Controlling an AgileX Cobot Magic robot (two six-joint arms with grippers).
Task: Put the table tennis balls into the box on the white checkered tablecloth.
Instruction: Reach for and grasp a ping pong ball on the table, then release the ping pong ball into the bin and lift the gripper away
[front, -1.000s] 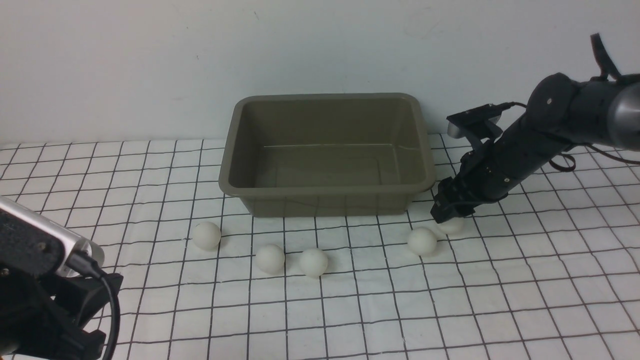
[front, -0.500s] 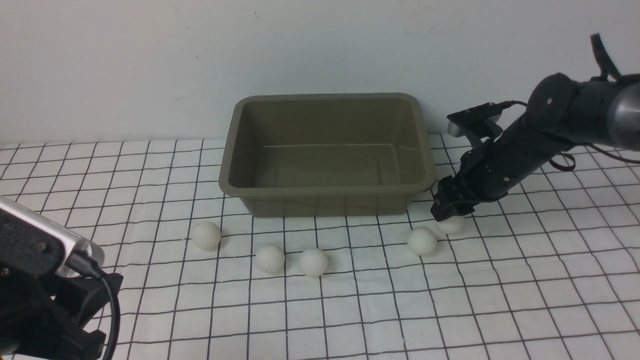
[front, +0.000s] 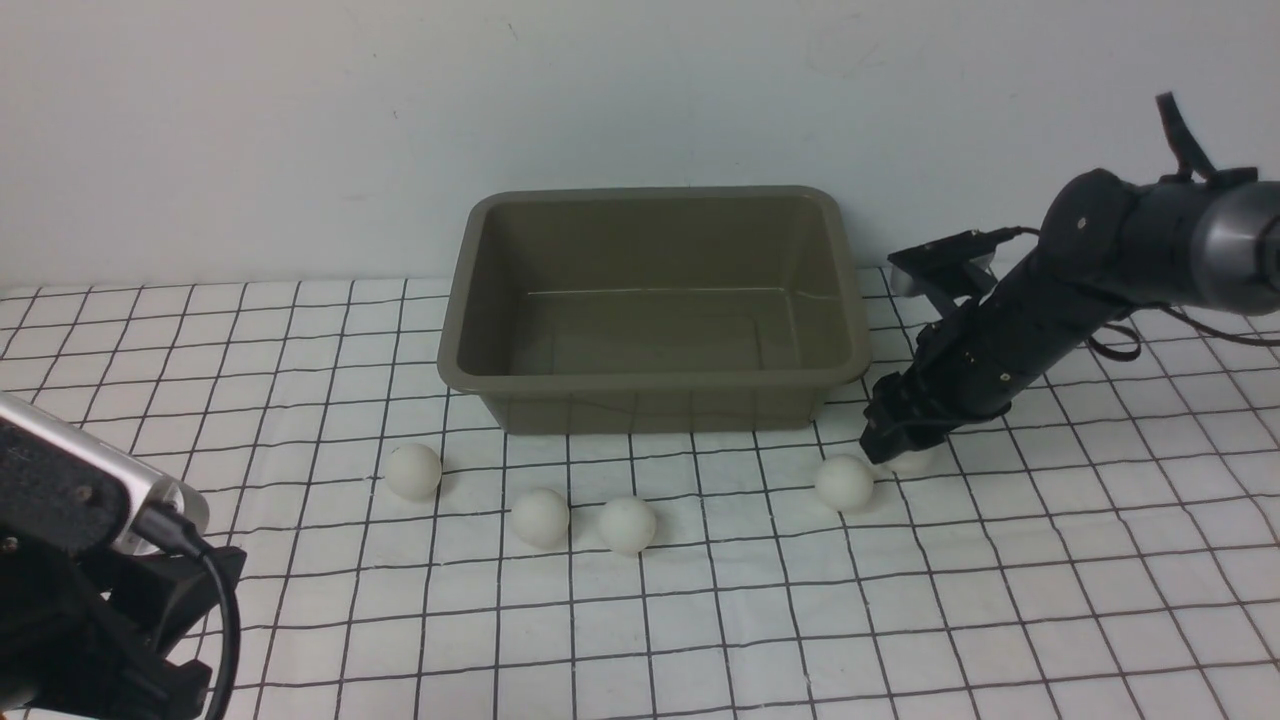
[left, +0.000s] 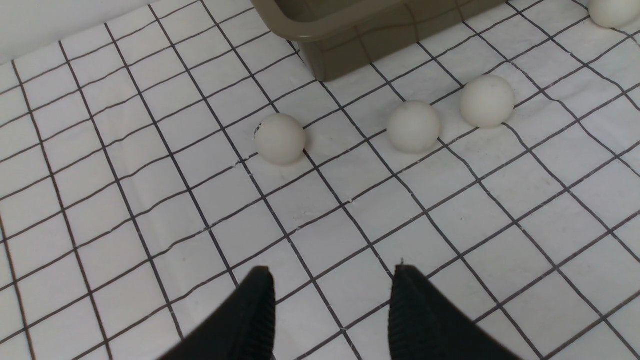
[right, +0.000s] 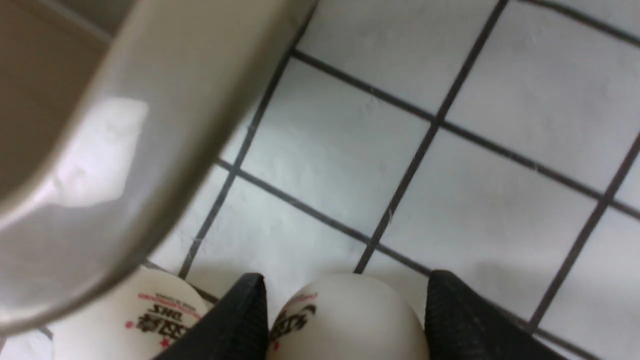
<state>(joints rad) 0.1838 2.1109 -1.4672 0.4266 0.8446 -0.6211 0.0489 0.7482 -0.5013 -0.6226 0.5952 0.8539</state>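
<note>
Lowered: right gripper (front: 885, 452) now by box (front: 650, 385) right-front corner, jaws closed on ball (right: 345, 320), clamped; ball grasped. Idle: left gripper (left: 332, 272), jaws apart.

Ball (right: 350, 325) within gripper (right: 347, 277) — box (right: 150, 100) beside

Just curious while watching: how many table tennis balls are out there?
5. Four balls lie on the white checkered tablecloth before the box; the fifth ball sits between the right gripper's fingers, partly hidden.
</note>
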